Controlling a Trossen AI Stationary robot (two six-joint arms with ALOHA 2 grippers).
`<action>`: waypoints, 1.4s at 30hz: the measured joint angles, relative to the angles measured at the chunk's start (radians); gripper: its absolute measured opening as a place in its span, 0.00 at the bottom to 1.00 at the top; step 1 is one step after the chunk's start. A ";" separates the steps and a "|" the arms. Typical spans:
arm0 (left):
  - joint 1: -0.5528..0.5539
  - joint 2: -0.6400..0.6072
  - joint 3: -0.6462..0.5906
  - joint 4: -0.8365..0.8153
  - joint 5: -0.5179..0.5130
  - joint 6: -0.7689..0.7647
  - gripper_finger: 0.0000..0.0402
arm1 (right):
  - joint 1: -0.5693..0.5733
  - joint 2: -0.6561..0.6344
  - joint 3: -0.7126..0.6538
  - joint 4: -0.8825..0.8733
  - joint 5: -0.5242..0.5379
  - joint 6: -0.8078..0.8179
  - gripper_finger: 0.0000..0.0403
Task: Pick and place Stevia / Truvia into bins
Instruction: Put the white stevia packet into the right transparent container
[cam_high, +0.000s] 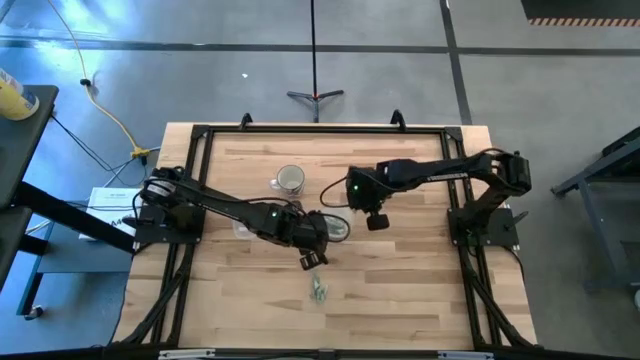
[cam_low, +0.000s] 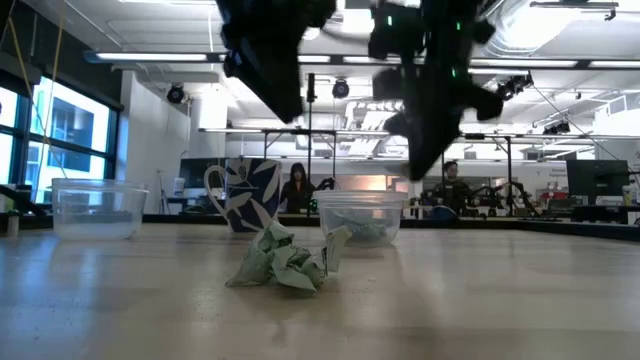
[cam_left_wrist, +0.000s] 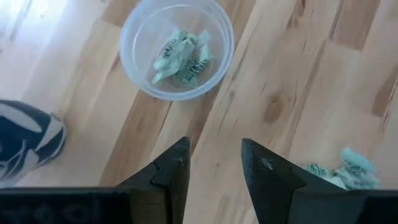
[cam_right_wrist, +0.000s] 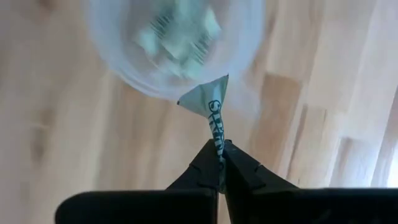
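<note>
Crumpled pale green and white sachets lie in a small pile (cam_high: 320, 290) (cam_low: 283, 262) on the table near its near edge, also seen in the left wrist view (cam_left_wrist: 345, 171). The round see-through tub (cam_high: 337, 228) (cam_left_wrist: 177, 48) (cam_low: 360, 217) stands mid-table with a few sachets inside. A second clear tub (cam_low: 98, 208) stands farther left. My left gripper (cam_high: 315, 255) (cam_left_wrist: 214, 149) hovers open between tub and pile. My right gripper (cam_high: 377, 220) (cam_right_wrist: 221, 149) hangs just right of the round tub (cam_right_wrist: 177, 43), shut on one sachet. My right gripper pinches one sachet (cam_right_wrist: 211, 118) between its two fingers, by one end (cam_right_wrist: 219, 148). The sachet sticks out past the fingertips, its free corner over the round tub's rim. It is lifted clear of the table.
A mug with a dark pattern and a handle (cam_high: 289, 180) (cam_low: 248, 195) (cam_left_wrist: 25, 143) stands behind the tubs toward the far edge. Bare wood lies to the right and near side of the pile. People sit in the room beyond the table.
</note>
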 joint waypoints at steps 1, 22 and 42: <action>-0.002 -0.009 -0.001 -0.021 -0.002 0.000 0.44 | 0.017 -0.001 0.020 -0.014 0.001 0.007 0.00; -0.186 -0.046 -0.002 -0.174 -0.088 -0.207 0.44 | 0.173 0.198 0.173 0.104 0.150 0.057 0.13; -0.064 -0.039 -0.122 0.141 0.322 -0.164 0.44 | 0.483 0.007 0.135 -0.170 0.238 0.618 0.61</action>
